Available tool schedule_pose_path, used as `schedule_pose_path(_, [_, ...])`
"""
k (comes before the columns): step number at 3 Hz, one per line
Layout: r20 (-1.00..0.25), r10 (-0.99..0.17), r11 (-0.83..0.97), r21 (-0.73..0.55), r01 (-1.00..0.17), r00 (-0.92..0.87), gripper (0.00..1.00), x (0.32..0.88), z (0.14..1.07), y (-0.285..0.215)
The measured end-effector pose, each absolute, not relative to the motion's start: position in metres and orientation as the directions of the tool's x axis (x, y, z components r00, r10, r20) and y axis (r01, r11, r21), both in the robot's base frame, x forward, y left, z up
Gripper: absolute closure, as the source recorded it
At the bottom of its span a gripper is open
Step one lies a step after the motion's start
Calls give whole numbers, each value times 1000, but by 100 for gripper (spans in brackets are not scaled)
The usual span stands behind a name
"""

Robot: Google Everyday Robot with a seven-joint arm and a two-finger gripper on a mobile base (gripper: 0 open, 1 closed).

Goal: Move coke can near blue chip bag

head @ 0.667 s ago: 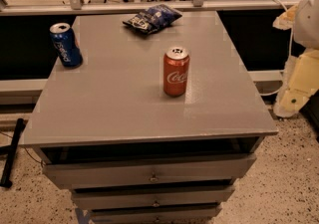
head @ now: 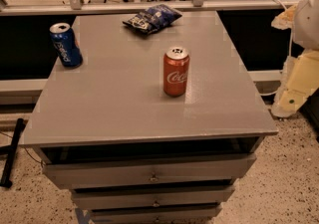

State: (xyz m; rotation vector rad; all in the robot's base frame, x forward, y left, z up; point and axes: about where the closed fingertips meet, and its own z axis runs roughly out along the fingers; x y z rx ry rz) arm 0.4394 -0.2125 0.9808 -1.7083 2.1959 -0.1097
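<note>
The red coke can [head: 176, 71] stands upright at the middle right of the grey table top [head: 109, 103]. The blue chip bag [head: 152, 17] lies flat at the far edge of the table, behind the can and a little to its left. My arm comes in at the right edge of the view, off the table. The pale gripper [head: 291, 96] hangs there beside the table's right side, well apart from the can and holding nothing I can see.
A blue Pepsi can [head: 66, 44] stands upright at the far left of the table. Drawers [head: 149, 170] sit under the table top. A metal rail [head: 149, 5] runs behind the table. A dark bar [head: 12, 153] lies on the speckled floor at left.
</note>
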Motion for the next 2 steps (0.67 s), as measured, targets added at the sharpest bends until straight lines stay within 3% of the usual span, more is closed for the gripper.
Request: schedule_pose_path(2, [-376,-911,282,-265,-922,-170,0,461,953,-200])
